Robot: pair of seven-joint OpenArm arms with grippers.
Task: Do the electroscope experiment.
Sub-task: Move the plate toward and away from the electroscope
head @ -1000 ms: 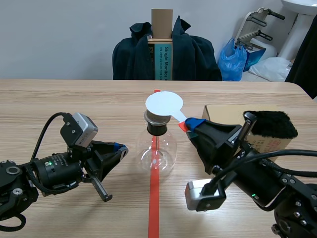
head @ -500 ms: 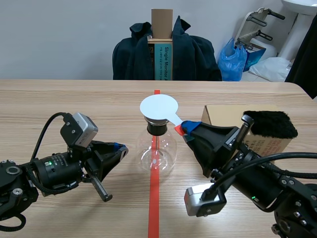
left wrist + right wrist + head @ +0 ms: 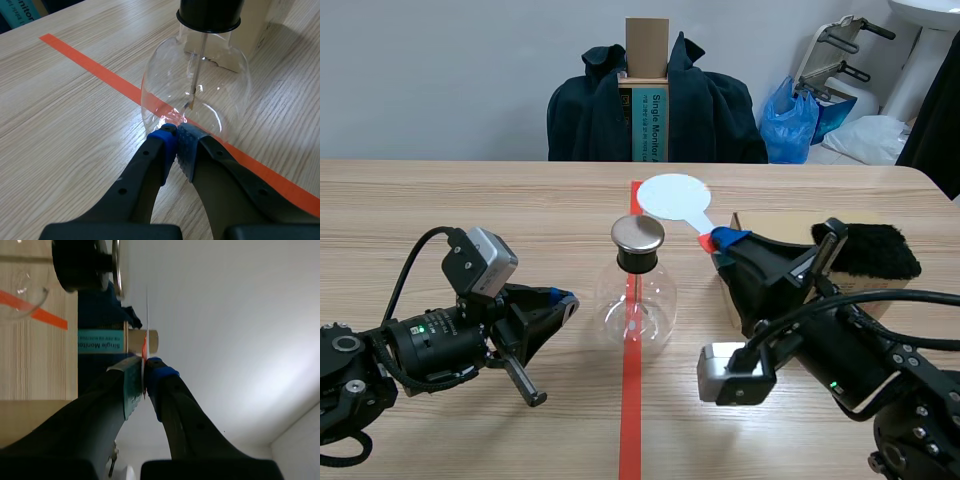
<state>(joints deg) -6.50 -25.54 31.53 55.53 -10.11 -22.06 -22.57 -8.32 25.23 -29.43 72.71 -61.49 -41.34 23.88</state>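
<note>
The electroscope, a clear glass flask [image 3: 638, 300] with a black stopper and a metal cap [image 3: 638, 234], stands on the red tape line at mid-table. My right gripper [image 3: 720, 240] is shut on the red-tipped handle of a white disc paddle [image 3: 672, 195], held up behind and to the right of the cap, apart from it. The right wrist view shows the paddle [image 3: 147, 315] edge-on between the pads, with the cap [image 3: 116, 265] beside it. My left gripper [image 3: 565, 300] hangs at the flask's left, shut on nothing. Its tips [image 3: 175, 137] hang in the air just left of the flask's bulb, apart from it.
A cardboard box [image 3: 770, 230] with a black furry cloth [image 3: 875, 250] on top stands to the right of the flask, beside the right arm. A chair draped with a dark coat [image 3: 710, 110] is behind the table's far edge.
My right gripper has carried the white paddle away from above the metal cap, back and to the right. The left arm and the flask have stayed put.
</note>
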